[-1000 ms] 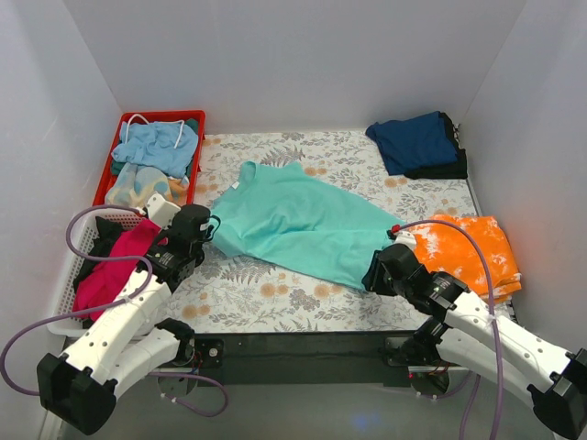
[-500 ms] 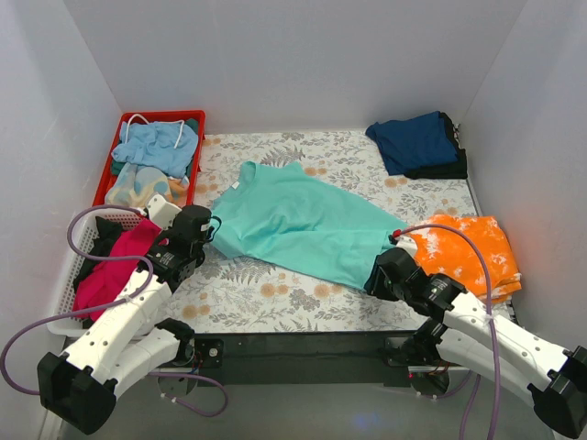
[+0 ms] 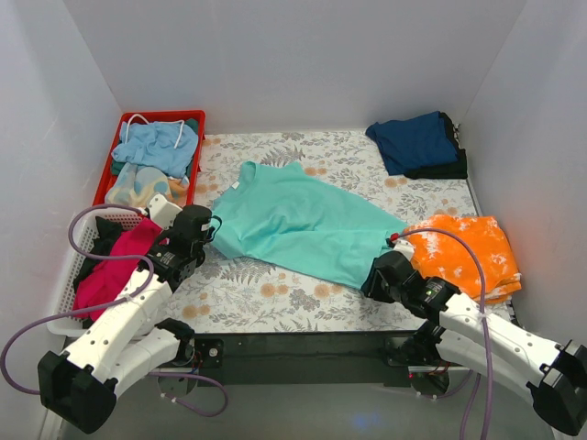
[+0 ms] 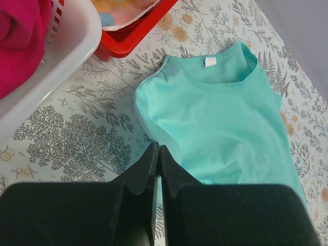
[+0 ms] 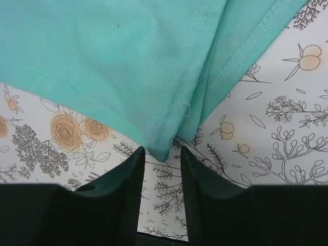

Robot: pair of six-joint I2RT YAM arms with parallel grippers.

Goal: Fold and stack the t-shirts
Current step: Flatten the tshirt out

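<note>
A teal-green t-shirt (image 3: 303, 220) lies spread across the floral table, collar to the far left, hem to the near right. My left gripper (image 3: 213, 227) is shut and empty above the table by its near-left sleeve edge; in the left wrist view the fingers (image 4: 159, 154) hold nothing. My right gripper (image 3: 374, 275) is open at the shirt's near hem corner (image 5: 163, 151), which hangs just between the fingertips (image 5: 161, 154). A folded navy t-shirt (image 3: 417, 142) lies at the back right. An orange-and-white mottled t-shirt (image 3: 468, 252) lies at the right. A magenta t-shirt (image 3: 115, 266) is in the white basket.
A red tray (image 3: 121, 128) at the back left holds light blue and pale mottled cloth (image 3: 154, 147). A white basket (image 3: 69, 275) stands at the left edge, also seen in the left wrist view (image 4: 77, 36). White walls enclose the table on three sides.
My right gripper has lowered a little toward the teal shirt's hem corner. The left arm has barely moved.
</note>
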